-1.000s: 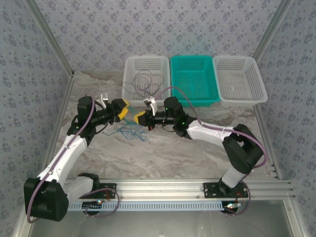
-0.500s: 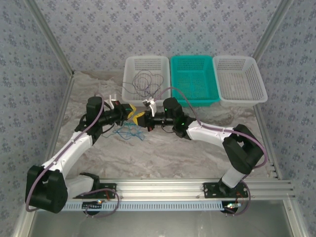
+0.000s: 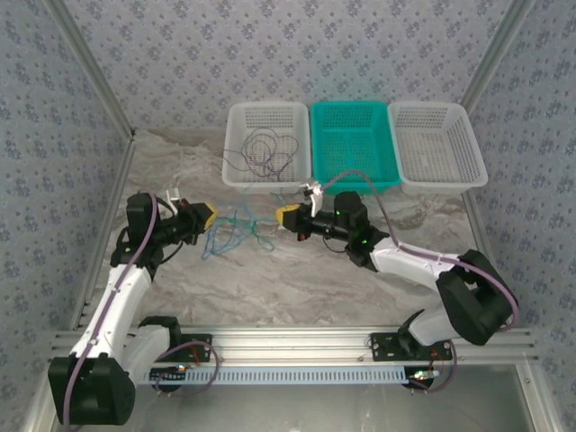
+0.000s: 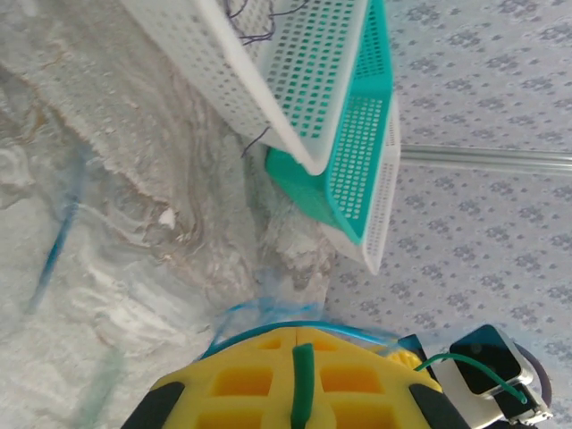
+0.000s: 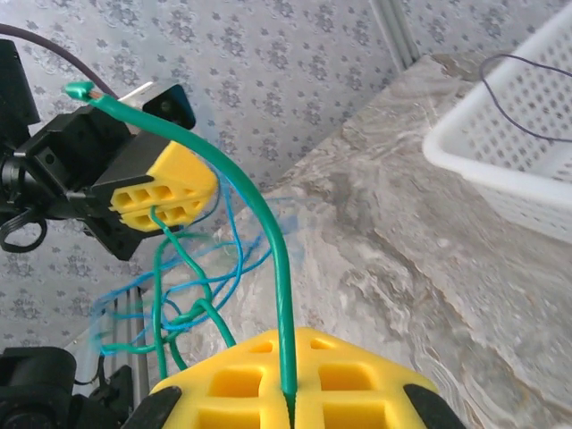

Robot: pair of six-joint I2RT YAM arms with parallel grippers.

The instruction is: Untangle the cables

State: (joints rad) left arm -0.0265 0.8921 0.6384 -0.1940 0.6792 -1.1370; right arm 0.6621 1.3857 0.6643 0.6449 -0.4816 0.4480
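The left tool (image 3: 207,216), with yellow ribbed fingers, is pinched tight on the thin dark green cable (image 5: 279,268). In the left wrist view the green strand lies in the seam between its two pads (image 4: 241,384). The right tool (image 3: 286,216), also yellow-fingered, faces it across a gap over the marbled grey table (image 3: 297,288) and is likewise clamped on the green cable. In the right wrist view the strand rises out of the closed seam, arches up and ends in a bare tip beside the left tool.

Between the two tools the green cable hangs in loops, knotted with the thin blue cable (image 4: 54,250), whose loose turns droop toward the table below. How many times the two cross I cannot tell.

The thin dark purple cable (image 3: 265,148) lies coiled in the white perforated plastic basket (image 3: 236,112) at the far left of a row of three. Just beside that one stands the teal perforated basket (image 3: 351,108), and next to it a second white basket (image 3: 468,135).
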